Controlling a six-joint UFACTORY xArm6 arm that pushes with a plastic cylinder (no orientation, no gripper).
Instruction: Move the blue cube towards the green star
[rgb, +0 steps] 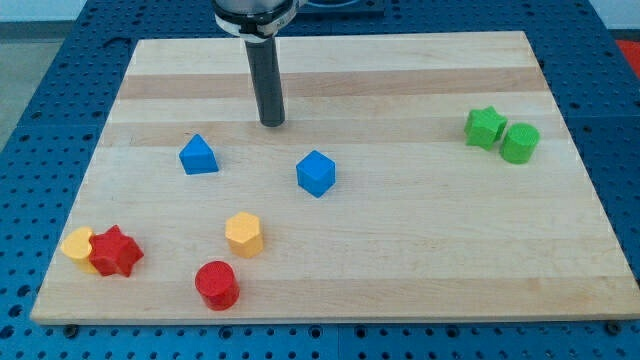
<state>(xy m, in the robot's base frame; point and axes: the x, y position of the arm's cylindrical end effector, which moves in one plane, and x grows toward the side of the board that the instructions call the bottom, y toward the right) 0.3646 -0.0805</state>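
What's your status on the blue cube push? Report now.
My tip up-left of blue cube, not touching. Green star far right, against green cylinder. Path between clear.

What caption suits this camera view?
My tip stands above-left of the blue cube; the green star waits far right.

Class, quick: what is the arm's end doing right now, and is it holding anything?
My tip: a bare rod, holding nothing, touching no block, above-left of the blue cube.
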